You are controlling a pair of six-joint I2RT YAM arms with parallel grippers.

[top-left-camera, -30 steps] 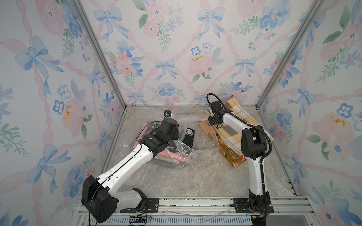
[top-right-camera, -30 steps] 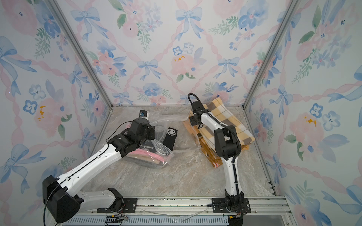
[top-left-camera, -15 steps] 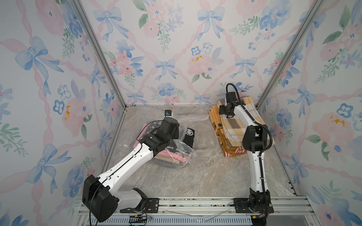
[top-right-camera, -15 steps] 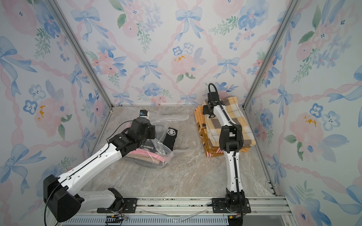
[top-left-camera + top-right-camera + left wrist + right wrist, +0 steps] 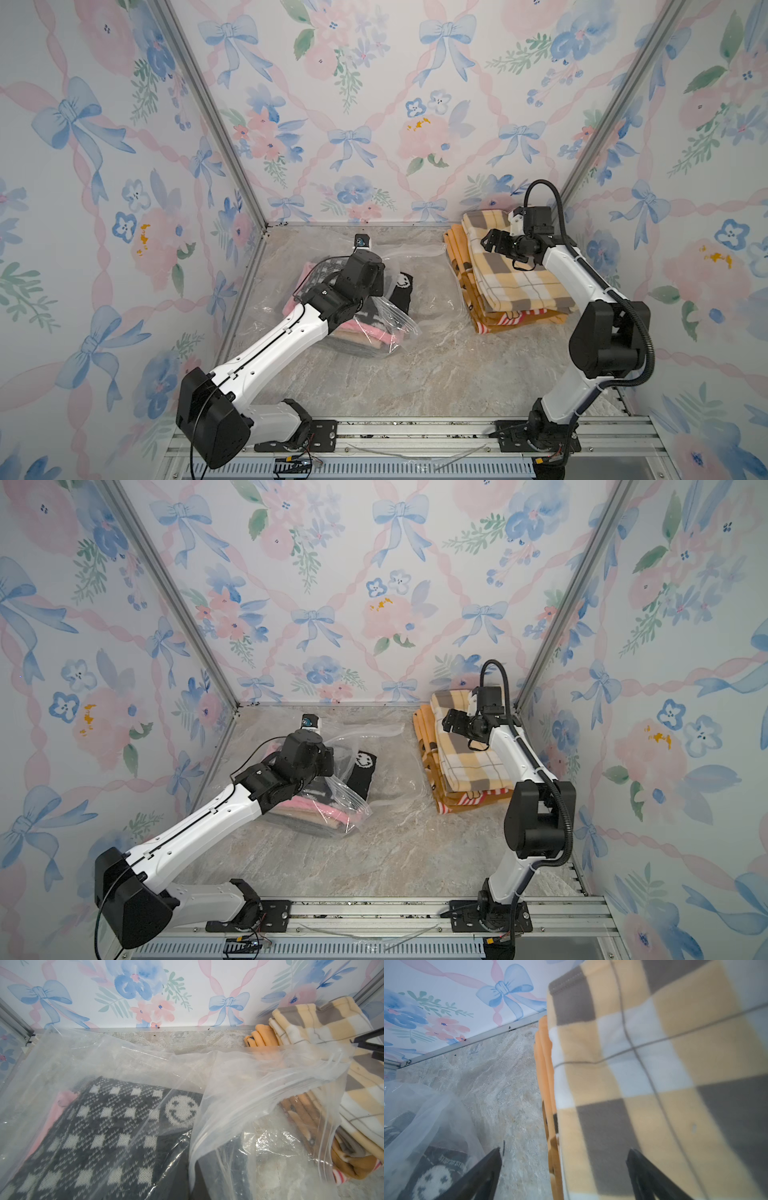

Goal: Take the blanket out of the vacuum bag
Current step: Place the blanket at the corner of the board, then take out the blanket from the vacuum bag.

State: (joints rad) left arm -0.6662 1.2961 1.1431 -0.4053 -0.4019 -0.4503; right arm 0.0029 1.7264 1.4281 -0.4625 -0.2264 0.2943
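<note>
Over the checked blanket (image 5: pixel 513 291) beside the vacuum bag (image 5: pixel 395 328), the right jaws hang open, empty, while closed left jaws likely steady the bag.

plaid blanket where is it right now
In both top views the plaid blanket lies folded atop the orange blanket stack in the far right corner, outside the vacuum bag, with the open right gripper over it.

Crinkly clear vacuum bag (image 5: pixel 239 1088) fills most of the shot. Inside there's a black-and-white checked knit blanket (image 5: pixel 99 1126) with a smiley face (image 5: pixel 181 1108), and pink fabric (image 5: pixel 62 1099) peeking out underneath. Behind it, a plaid blanket (image 5: pixel 322 1022) sits on an orange blanket (image 5: pixel 261 1035) on the bench (image 5: pixel 187 1040).
</note>
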